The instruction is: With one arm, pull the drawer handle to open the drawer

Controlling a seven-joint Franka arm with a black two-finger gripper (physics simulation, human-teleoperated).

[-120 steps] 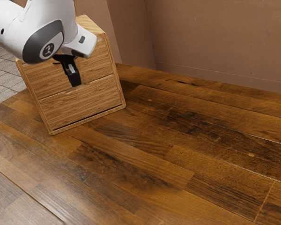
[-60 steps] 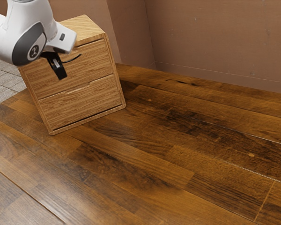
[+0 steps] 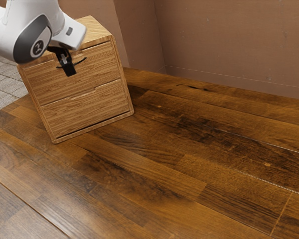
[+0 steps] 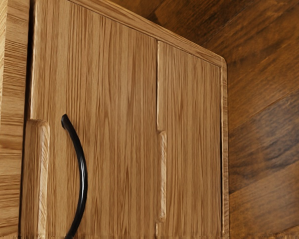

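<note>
**At the top handle, drawer front not pulled out**

Toward the exterior view's far left, on a dark plank table (image 3: 199, 149): a small wooden cabinet (image 3: 97, 30) with two fronts stacked, a top drawer (image 3: 99, 67) and a lower drawer (image 3: 87, 107). Behind it, a plain brownish wall (image 3: 229, 35). Off the table's left edge, grey floor tiles (image 3: 0, 74).

From the upper left: the white arm (image 3: 30, 30), with the black gripper (image 3: 66, 63) hanging right in front of the top drawer's face, at the left half of the drawer handle (image 3: 79, 61). Overlapping the thin black bar there; touching it or just in front of it, impossible to say. Same for the jaws: spread or pinching, cannot tell from this angle.

Across the top drawer's upper half, the handle as a shallow dark arc, its right end clear of the gripper.

From the wrist camera, close on the cabinet front: the same handle (image 4: 81, 174) bowing out from the top drawer (image 4: 114, 99), with the lower drawer (image 4: 194, 149) beside it and dark planks beyond.

Both fronts level with each other and with the cabinet's frame. Just a narrow dark seam between the top drawer and the cabinet's top board.
</note>
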